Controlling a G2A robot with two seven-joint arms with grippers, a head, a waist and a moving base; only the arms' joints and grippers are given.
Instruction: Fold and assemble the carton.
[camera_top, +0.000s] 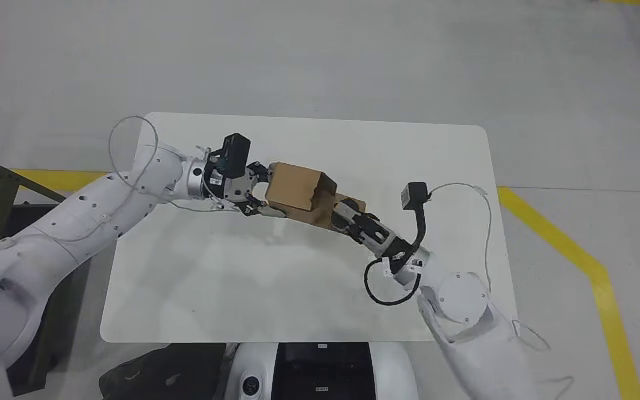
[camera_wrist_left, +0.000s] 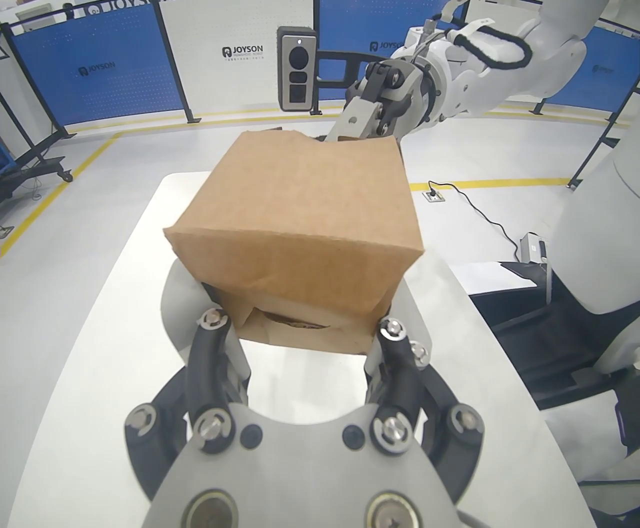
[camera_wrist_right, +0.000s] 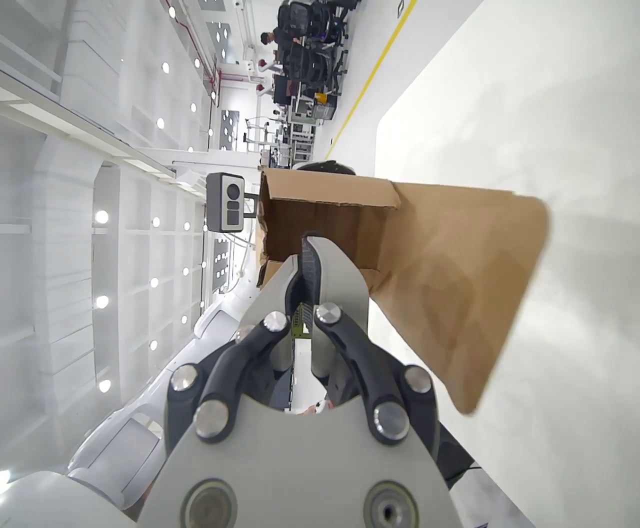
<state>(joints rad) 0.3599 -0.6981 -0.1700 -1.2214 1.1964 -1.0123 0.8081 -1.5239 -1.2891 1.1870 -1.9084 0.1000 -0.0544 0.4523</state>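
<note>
The brown carton (camera_top: 300, 187) sits mid-table, held between both arms. My left gripper (camera_top: 262, 192) straddles its closed end. In the left wrist view the carton (camera_wrist_left: 300, 210) sits tilted between the two fingers (camera_wrist_left: 406, 320), which press its sides, so my left gripper (camera_wrist_left: 295, 292) is shut on it. My right gripper (camera_top: 343, 212) meets the opposite, open end, and it also shows as the far gripper (camera_wrist_left: 352, 125) behind the carton. In the right wrist view my right gripper (camera_wrist_right: 307, 245) is shut, tips at the open mouth (camera_wrist_right: 330, 220). One long flap (camera_wrist_right: 450, 290) hangs out sideways.
The white table (camera_top: 200, 290) has rounded corners and bare surface on all sides of the carton. Its edges lie close to both arms' bases. Yellow floor lines (camera_top: 560, 235) and blue partitions (camera_wrist_left: 100, 65) stand beyond the table.
</note>
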